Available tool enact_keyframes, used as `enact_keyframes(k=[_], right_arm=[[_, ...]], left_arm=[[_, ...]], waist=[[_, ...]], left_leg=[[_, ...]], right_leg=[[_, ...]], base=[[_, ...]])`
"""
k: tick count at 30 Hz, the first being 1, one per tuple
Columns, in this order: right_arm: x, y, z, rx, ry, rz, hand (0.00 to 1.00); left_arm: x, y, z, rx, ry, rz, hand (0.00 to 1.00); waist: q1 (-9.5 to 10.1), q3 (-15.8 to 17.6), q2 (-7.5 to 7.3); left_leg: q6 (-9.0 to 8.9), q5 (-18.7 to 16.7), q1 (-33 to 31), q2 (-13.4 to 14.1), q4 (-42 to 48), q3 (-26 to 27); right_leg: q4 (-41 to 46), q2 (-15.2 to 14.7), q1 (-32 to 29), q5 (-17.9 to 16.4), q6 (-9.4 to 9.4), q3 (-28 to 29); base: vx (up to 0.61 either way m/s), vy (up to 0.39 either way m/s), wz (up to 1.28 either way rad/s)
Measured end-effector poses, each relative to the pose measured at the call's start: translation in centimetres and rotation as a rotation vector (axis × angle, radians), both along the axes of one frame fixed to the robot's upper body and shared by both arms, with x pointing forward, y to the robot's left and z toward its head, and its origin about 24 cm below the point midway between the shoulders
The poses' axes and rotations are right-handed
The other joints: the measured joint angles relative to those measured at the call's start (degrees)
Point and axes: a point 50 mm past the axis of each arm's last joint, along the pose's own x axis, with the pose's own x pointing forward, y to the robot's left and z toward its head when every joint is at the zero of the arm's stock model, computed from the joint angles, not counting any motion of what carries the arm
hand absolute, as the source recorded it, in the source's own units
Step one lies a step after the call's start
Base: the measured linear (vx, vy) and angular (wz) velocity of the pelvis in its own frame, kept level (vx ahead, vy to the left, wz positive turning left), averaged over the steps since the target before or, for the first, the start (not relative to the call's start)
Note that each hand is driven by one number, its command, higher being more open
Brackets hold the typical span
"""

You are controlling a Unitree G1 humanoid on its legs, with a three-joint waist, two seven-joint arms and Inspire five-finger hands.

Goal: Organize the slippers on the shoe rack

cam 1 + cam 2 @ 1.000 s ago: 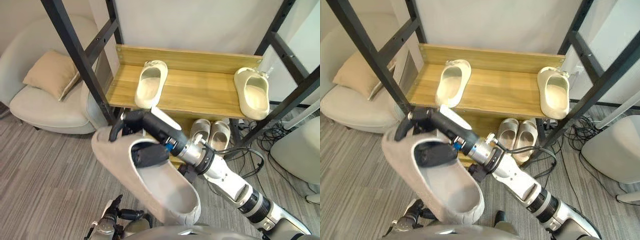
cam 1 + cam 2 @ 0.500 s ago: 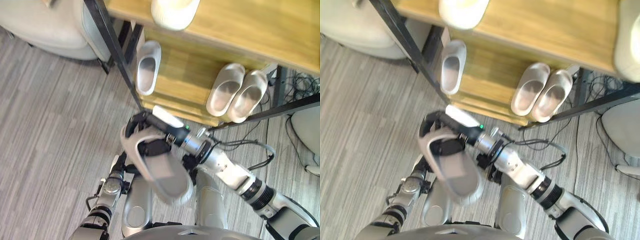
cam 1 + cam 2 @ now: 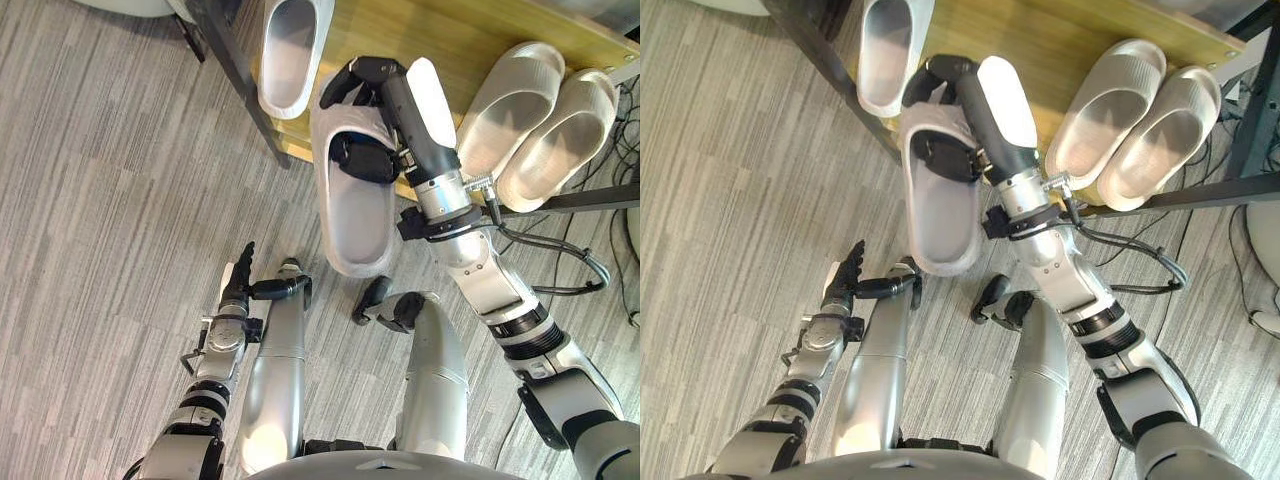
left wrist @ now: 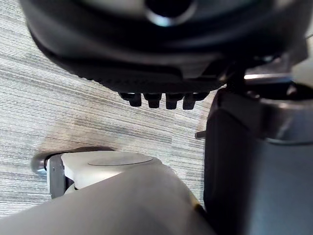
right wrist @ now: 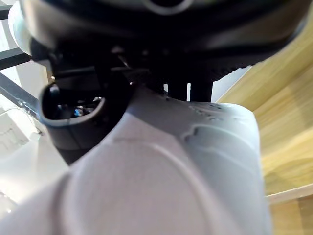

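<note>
Grey slipper [image 3: 357, 225] between black post [image 3: 243, 88] and pair [image 3: 520, 95]

Grey slipper [image 3: 358, 222], footbed up, toe at wooden shelf [image 3: 478, 30] edge beside second slipper [image 3: 287, 50].

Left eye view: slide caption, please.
Right hand holds a grey slipper at the front edge of the wooden shelf, beside a lone slipper.

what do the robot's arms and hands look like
Both arms are silver-grey, built of rounded segments with dark rings at the joints. The right arm narrows to a bright metal wrist collar; the left arm has black fittings at its wrist. The right hand is dark, with a long white cover along it. The left hand is dark with thin fingers.
</note>
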Motion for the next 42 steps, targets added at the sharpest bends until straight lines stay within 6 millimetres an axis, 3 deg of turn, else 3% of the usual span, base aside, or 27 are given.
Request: enact_keyframes(k=[4, 13, 22, 30, 37, 42], right_arm=[[1.8, -0.3, 2.4, -0.010, -0.055, -0.065, 0.00], [5.0, -1.6, 4.9, -0.011, -0.066, -0.227, 0.00], [5.9, -2.9, 6.9, 0.007, -0.124, -0.305, 0.00], [6.7, -4.9, 8.1, 0.079, -0.131, -0.420, 0.00], [6.4, -4.6, 8.4, 0.084, -0.145, -0.405, 0.00], [4.9, -4.0, 9.4, 0.139, -0.223, -0.349, 0.00]], left_arm=[[0.5, -0.5, 0.7, -0.008, -0.039, -0.001, 1.00], [1.2, -1.3, 1.5, -0.018, -0.083, 0.009, 1.00], [1.2, -1.3, 1.5, -0.052, -0.094, 0.041, 1.00], [1.3, -1.6, 1.6, -0.074, -0.111, 0.038, 1.00], [1.3, -1.7, 1.6, -0.076, -0.111, 0.038, 1.00], [1.3, -1.7, 1.6, -0.076, -0.104, 0.038, 1.00]], waist=[[0.43, 0.0, 0.00], [1.85, 0.1, -0.27], [1.87, -0.1, -0.65], [2.42, -0.3, -0.71], [2.39, -0.3, -0.67], [2.40, -0.5, -0.65]], left_leg=[[-0.60, 0.4, -2.8, -1.1, 0.6, -1.0], [-0.76, 0.5, -5.4, -2.6, 0.7, -1.6], [-1.46, 1.4, -7.0, -4.2, 0.6, -2.8], [-2.25, 2.1, -8.2, -4.6, 0.4, -4.0], [-2.25, 2.1, -8.2, -4.6, 0.6, -3.7], [-2.25, 2.1, -7.9, -4.4, 0.6, -3.5]], right_leg=[[1.7, -1.7, -2.1, -1.0, -0.62, -1.4], [3.2, -4.5, -3.4, -2.4, -0.81, -4.0], [4.8, -7.1, -3.6, -3.8, -1.42, -6.3], [5.6, -7.5, -4.0, -4.6, -2.56, -7.9], [5.9, -7.7, -4.2, -4.7, -2.69, -7.8], [6.0, -7.7, -4.1, -4.8, -2.74, -7.6]], base=[[-0.04, 0.025, 0.20], [0.02, 0.049, 0.14], [-0.02, 0.053, 0.14], [0.01, 0.023, 0.09], [0.02, 0.051, 0.00], [0.01, 0.055, -0.02]])
